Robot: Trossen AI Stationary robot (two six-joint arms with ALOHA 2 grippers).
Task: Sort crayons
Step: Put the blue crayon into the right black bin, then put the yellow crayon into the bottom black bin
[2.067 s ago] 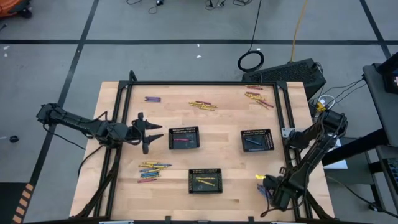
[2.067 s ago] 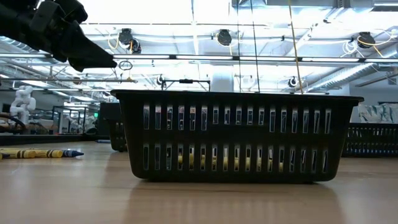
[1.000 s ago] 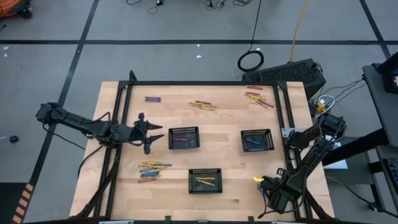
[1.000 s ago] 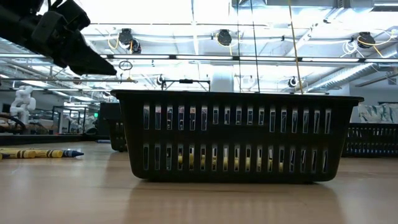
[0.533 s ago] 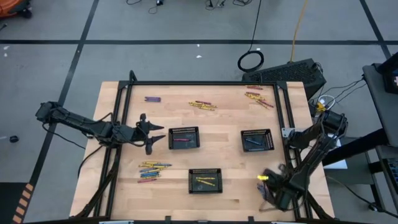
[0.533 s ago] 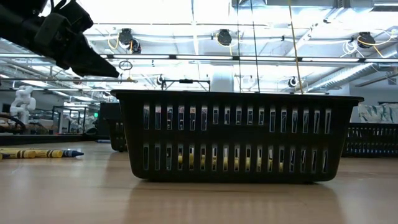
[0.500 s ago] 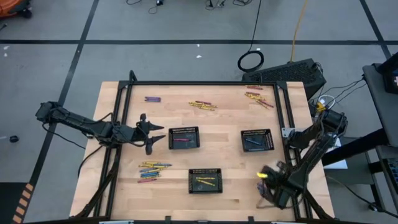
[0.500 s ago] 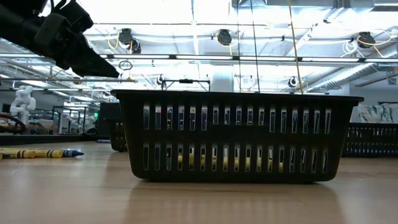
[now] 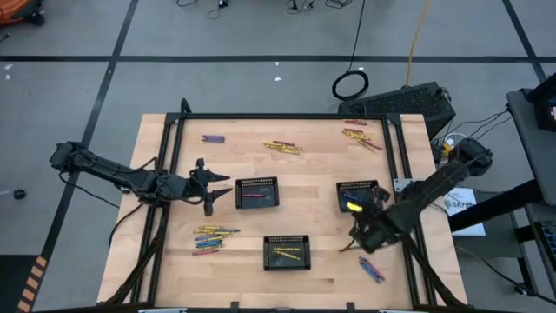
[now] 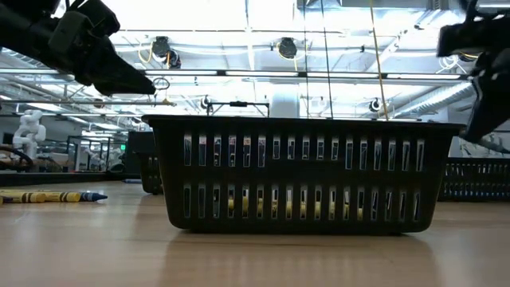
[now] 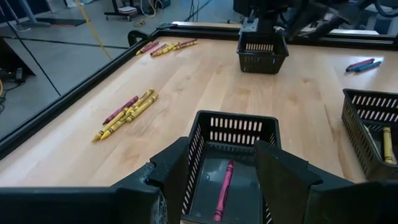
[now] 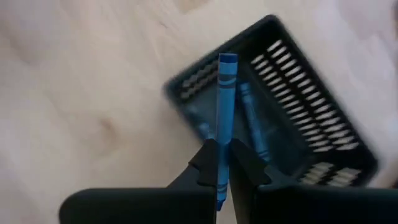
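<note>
My right gripper (image 9: 360,230) is shut on a blue crayon (image 12: 222,106), just near the right black mesh tray (image 9: 359,196), which holds blue crayons (image 12: 252,121). My left gripper (image 11: 227,180) hovers part open just left of the middle-left tray (image 9: 257,193), where a pink crayon (image 11: 222,190) lies on the floor. A near tray (image 9: 287,252) holds yellow crayons. Loose crayons lie on the table in piles at the far left (image 9: 212,138), far middle (image 9: 283,146), far right (image 9: 360,137), near left (image 9: 214,236) and near right (image 9: 372,268). My right gripper pinches the blue crayon's near end (image 12: 219,158) between its two fingers. The crayon runs along the fingers and sticks out well past their tips. It is lifted clear, its free end (image 12: 227,61) over the tray with the blue crayons.
A black metal frame (image 9: 278,116) borders the table's far and side edges. Bare wood lies between the three trays and along the near edge. A dark box (image 9: 413,103) and cables sit beyond the far right corner.
My right gripper has left the crayon pile at the near right corner, risen, and swung toward the far edge and a little left, up to the right tray. It now shows at the low view's upper right.
</note>
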